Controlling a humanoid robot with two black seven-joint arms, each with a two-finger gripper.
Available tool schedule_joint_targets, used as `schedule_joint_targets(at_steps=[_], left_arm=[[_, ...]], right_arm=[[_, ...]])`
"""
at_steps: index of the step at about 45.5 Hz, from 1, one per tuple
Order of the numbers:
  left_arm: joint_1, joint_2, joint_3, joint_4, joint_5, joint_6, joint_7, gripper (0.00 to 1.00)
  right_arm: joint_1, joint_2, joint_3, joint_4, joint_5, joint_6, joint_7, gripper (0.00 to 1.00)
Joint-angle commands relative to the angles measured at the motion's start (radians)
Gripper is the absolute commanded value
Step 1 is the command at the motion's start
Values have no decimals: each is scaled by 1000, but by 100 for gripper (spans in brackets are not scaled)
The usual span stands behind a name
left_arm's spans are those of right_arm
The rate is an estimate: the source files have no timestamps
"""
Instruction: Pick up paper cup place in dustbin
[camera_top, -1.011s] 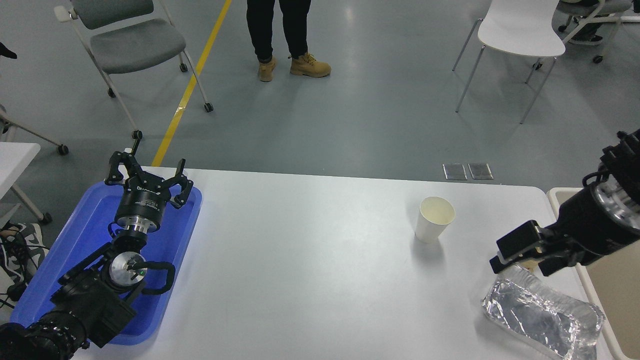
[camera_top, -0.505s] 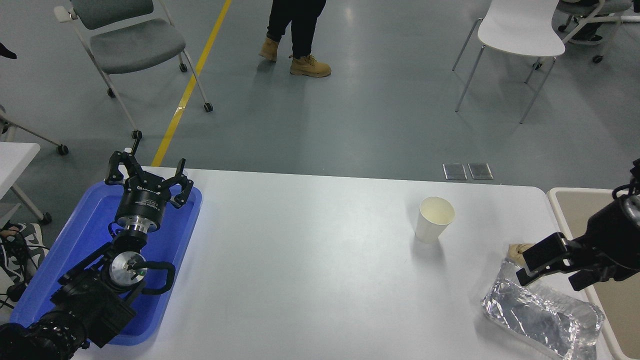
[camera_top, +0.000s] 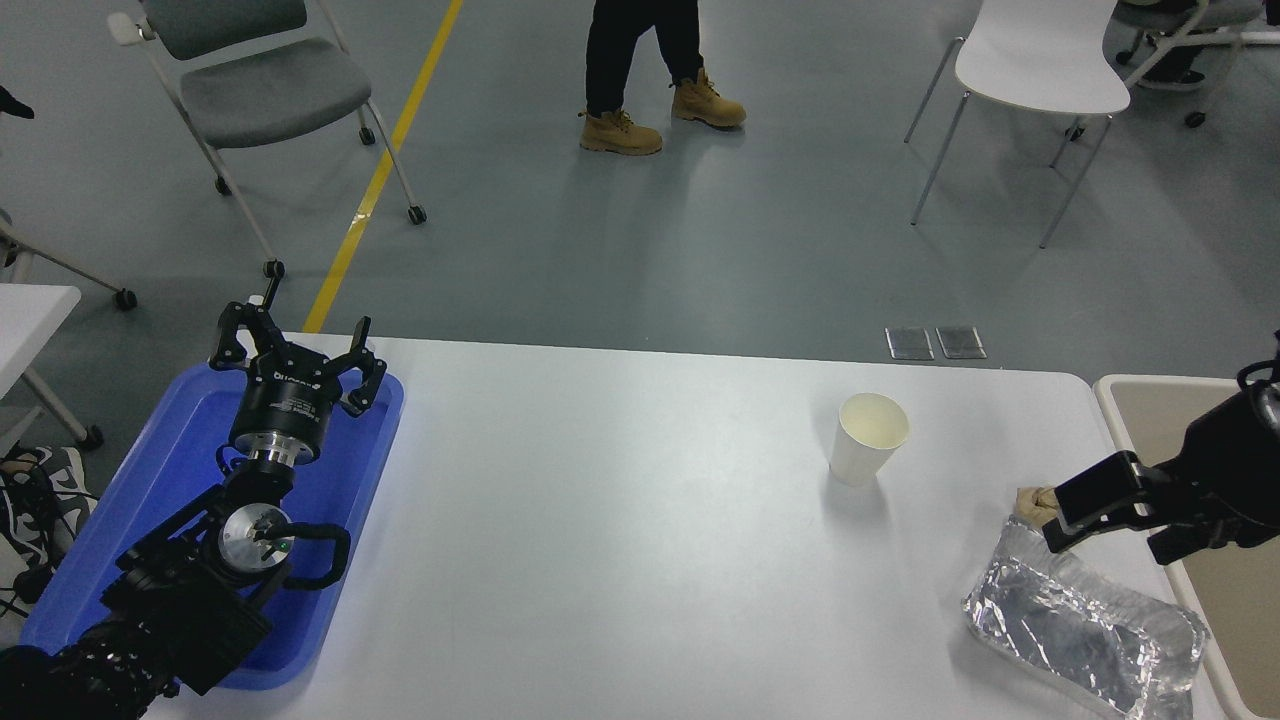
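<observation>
One paper cup (camera_top: 867, 438) stands upright, well left of the right gripper (camera_top: 1110, 512), whose fingers are spread and empty above one foil tray (camera_top: 1085, 630). One dustbin (camera_top: 1120, 408) sits just right. The left gripper (camera_top: 298, 352) hangs open over one blue tray (camera_top: 150, 480).

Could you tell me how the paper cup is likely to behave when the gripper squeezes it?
The paper cup looks empty and thin-walled, so it is probably very light and may dent. Standing upright on its narrower base, it could tip if nudged sideways.

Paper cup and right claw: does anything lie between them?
Yes: in the head view a small crumpled brown object separates the upright paper cup from the right claw.
</observation>
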Motion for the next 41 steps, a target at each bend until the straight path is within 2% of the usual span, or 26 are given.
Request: schedule_joint_targets(at_steps=[1,18,30,41], left_arm=[[0,0,0,1,0,0,0,100],[-1,-2,0,-1,0,0,1,100],[-1,-2,0,-1,0,0,1,100],[-1,-2,0,-1,0,0,1,100]], right_arm=[[-127,79,103,-105,-8,-81,0,100],[-417,260,244,-450,-12,-254,-3,100],[-641,390,402,-737,-15,-279,-4,100],[-803,485,440,-949,-15,-397,-6,100]])
